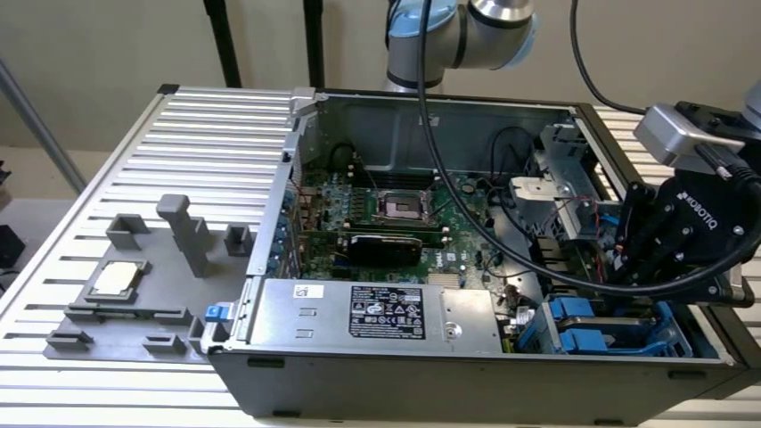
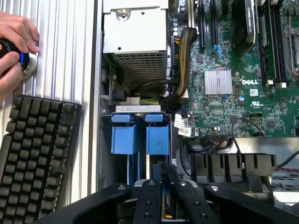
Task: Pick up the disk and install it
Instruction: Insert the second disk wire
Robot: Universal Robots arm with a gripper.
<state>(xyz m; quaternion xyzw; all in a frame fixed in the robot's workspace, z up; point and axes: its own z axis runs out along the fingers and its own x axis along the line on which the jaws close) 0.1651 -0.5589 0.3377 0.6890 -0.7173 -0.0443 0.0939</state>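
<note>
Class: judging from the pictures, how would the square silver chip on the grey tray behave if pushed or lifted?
The chip looks flat and thin, so probably stiff and light, unlikely to roll. It seems seated in a recess of the tray, so a sideways push would likely be blocked. Its smooth metal top may be slippery.

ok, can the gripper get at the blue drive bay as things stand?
Likely yes: the gripper, closed on what looks like the disk edge-on, hangs right above the blue drive bay; case open, only cables beside it.
</note>
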